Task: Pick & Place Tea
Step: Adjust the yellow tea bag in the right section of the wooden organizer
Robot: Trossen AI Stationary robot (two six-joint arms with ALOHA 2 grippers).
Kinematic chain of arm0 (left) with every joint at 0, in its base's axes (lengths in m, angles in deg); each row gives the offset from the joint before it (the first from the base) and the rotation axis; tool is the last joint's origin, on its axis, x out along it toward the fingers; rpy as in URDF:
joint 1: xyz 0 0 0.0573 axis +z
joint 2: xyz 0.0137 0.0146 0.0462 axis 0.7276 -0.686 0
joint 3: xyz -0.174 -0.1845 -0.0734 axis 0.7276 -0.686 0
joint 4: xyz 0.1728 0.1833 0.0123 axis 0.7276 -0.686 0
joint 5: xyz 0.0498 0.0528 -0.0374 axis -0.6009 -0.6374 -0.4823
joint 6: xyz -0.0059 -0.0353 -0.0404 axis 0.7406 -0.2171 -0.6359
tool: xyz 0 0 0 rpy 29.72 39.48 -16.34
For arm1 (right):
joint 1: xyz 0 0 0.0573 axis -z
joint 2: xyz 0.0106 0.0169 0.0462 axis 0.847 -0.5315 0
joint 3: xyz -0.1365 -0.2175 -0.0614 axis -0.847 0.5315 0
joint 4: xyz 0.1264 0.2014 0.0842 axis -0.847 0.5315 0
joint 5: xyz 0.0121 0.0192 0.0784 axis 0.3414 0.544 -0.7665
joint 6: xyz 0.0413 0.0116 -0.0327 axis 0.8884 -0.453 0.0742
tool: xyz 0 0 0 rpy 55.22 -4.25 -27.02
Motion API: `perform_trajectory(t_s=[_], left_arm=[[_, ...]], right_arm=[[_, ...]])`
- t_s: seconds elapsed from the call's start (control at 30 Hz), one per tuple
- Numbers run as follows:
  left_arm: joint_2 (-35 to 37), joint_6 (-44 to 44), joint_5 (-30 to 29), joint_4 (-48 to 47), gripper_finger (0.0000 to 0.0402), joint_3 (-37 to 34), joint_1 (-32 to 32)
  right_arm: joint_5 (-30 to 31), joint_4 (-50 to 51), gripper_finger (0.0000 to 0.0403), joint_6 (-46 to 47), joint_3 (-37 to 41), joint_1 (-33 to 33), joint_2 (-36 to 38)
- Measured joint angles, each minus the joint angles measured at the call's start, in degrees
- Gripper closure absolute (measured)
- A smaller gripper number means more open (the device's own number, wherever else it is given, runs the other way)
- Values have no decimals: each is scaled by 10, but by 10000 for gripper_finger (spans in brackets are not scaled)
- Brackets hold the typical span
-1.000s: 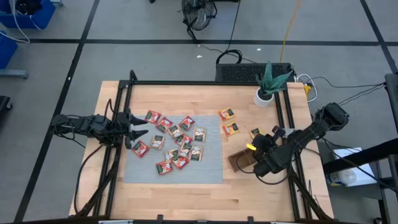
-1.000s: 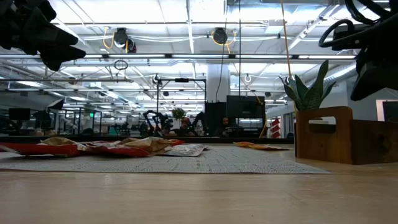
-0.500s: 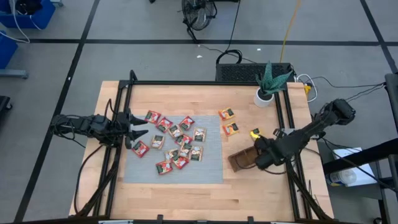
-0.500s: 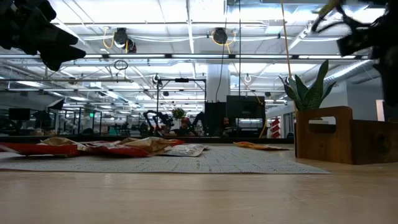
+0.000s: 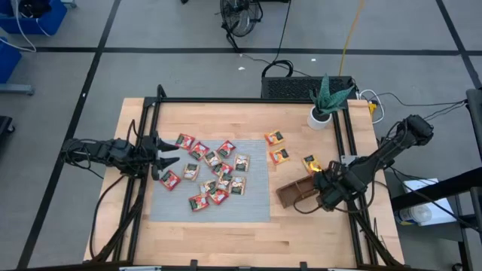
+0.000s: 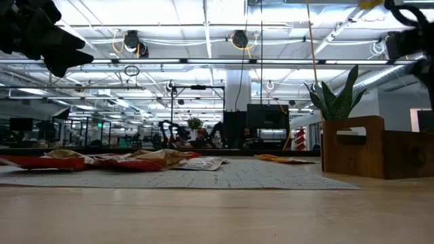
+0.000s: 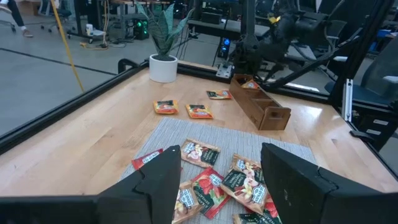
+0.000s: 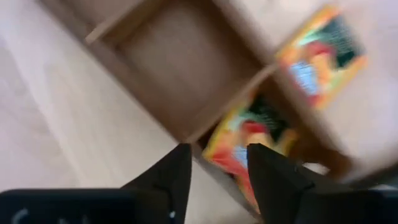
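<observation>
The right claw (image 5: 325, 190) hangs over the brown wooden tray (image 5: 295, 193) near the desk's (image 5: 226, 233) right side, its fingers (image 8: 177, 171) parted with nothing between them. Below them a yellow-orange sachet (image 8: 245, 140) lies in one tray compartment, and another (image 8: 320, 40) lies on the wood just outside it. Most tea sachets (image 5: 215, 173) lie scattered on the grey mat (image 5: 252, 203). The left claw (image 5: 167, 154) waits at the mat's left edge, jaws wide and holding nothing.
</observation>
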Motion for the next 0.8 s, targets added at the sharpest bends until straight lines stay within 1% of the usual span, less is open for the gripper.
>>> perform_trajectory(t_s=[0.1,0.17,0.3,0.47,0.6,0.7,0.8], left_arm=[[0,0,0,0,178,0,0],[0,0,0,0,178,0,0],[0,0,0,0,178,0,0],[0,0,0,0,178,0,0],[0,0,0,0,179,0,0],[0,0,0,0,178,0,0],[0,0,0,0,178,0,0]], right_arm=[[-19,-36,244,-8,29,1,0],[-20,-41,242,-8,36,2,0],[-19,-41,251,-8,37,2,0],[-22,-43,293,-8,37,2,0],[-22,-45,345,-12,37,2,0],[-36,-56,386,-25,37,2,0],[-47,-69,392,-24,36,2,1]])
